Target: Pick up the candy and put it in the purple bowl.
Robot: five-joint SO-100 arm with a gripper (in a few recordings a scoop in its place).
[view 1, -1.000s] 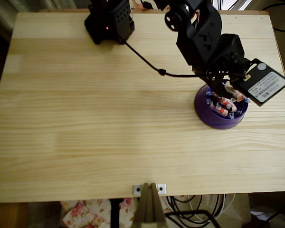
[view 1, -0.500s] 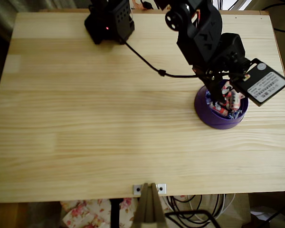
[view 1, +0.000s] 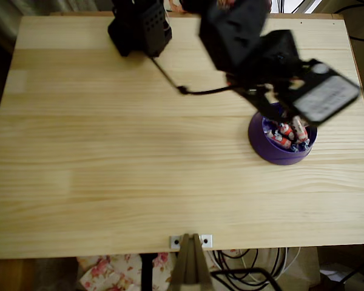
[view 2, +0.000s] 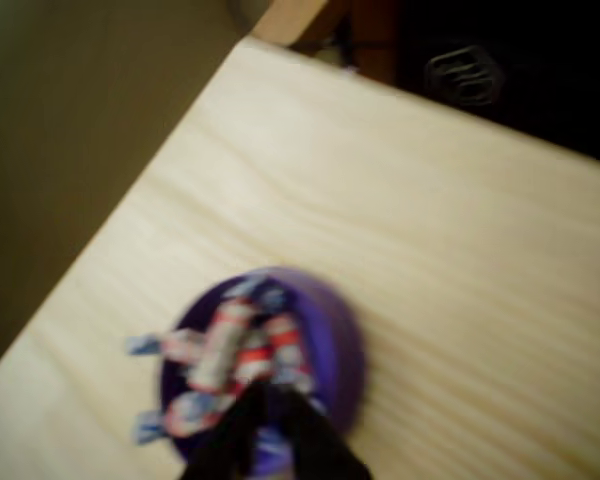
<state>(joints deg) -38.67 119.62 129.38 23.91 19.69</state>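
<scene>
The gripper (view 2: 265,440) is hovering right over the purple bowl (view 1: 261,145) near the table's (view 1: 109,151) right edge, candy (view 2: 220,345) piled beneath; the fingers are closed.

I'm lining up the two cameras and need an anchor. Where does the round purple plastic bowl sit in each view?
Overhead view: the round purple plastic bowl sits at the right side of the pale wooden table, partly under the black arm.
Wrist view: the bowl is at bottom centre, just above the dark gripper tips.
Shared landmark: the pink-red and white wrapped candies piled inside it.
</scene>
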